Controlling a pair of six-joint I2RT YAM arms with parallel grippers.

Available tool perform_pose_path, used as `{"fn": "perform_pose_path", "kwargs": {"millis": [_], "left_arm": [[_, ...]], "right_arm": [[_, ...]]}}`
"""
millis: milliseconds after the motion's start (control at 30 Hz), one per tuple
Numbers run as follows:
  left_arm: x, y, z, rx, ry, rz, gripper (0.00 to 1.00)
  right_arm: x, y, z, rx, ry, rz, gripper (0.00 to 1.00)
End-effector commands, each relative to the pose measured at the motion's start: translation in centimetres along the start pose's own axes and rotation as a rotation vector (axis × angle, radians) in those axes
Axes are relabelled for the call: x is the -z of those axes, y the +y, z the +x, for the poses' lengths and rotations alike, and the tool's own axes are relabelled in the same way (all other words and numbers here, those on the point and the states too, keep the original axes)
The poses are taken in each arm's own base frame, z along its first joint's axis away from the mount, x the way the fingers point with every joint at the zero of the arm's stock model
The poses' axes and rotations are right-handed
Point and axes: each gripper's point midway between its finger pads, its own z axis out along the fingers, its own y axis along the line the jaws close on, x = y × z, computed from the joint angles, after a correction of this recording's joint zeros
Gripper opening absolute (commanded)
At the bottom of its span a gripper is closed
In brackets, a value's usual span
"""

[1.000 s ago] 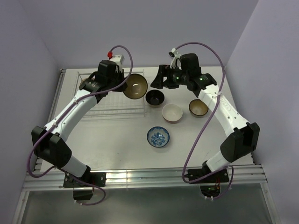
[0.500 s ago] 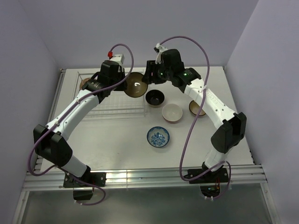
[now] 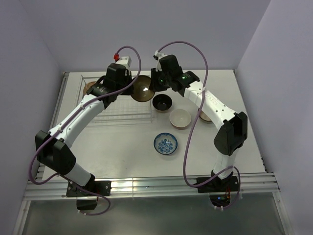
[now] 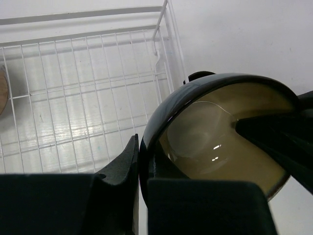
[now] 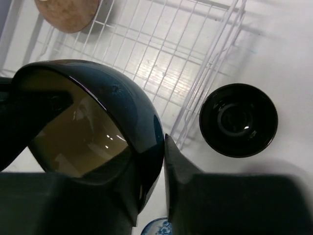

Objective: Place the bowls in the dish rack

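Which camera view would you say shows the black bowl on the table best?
Right wrist: black bowl close, whole interior visible. Top external shows it small; left wrist mostly hides it behind the held bowl.

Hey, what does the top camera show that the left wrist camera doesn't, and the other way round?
Only the top view: the whole black bowl, the white bowl and the blue-patterned bowl on the table. Only the left wrist: the left tool pinching the tan-lined bowl by its rim, one finger inside, one outside. Both: that bowl, the dish rack and a brown bowl in it.
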Motion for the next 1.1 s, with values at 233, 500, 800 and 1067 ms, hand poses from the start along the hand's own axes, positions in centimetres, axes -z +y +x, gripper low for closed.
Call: {"fn": "perform_pose_path", "kwargs": {"millis": [233, 500, 800, 1067], "left_arm": [[3.4, -3.4, -6.0, 0.01, -0.189, 0.156, 0.27], [6.9, -1.6, -7.6, 0.064, -0.134, 0.411, 0.88], [11.5, -3.5, -5.0, 0.22, -0.066, 0.766, 0.95], [11.4, -3.5, -3.3, 0.378, -0.026, 0.787, 0.99]], "right_arm": [[0.5, 0.9, -1.9, 0.048, -0.058, -0.007, 0.0], [1.5, 2.1, -3.0, 0.02, -0.083, -0.215, 0.0], [3.6, 4.9, -5.6, -0.052, -0.158, -0.564, 0.0], [3.3, 6.8, -5.6, -0.122, -0.131, -0.699, 0.0]]}}
